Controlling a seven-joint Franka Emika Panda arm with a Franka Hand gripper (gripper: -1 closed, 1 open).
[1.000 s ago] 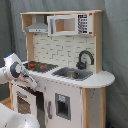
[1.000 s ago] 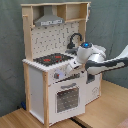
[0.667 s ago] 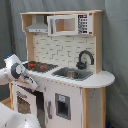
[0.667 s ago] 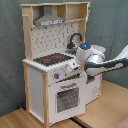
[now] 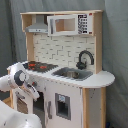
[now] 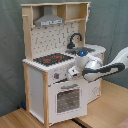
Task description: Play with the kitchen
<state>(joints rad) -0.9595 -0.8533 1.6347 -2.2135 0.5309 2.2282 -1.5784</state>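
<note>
A large white and light-wood toy kitchen (image 6: 50,75) stands on a wooden floor (image 6: 107,107) before a grey curtain (image 5: 115,45) in both exterior views. Its black-and-red stovetop (image 6: 52,59), black curved faucet (image 5: 85,58) and windowed oven door (image 6: 67,100) are visible. The white robot arm's gripper (image 6: 71,73) sits at the kitchen's front panel above the oven door; whether its fingers are apart or together cannot be told.

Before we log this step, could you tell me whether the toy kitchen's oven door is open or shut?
Open, slightly: in the second exterior view the oven door tilts outward from the kitchen, a dark gap along its top edge.
</note>
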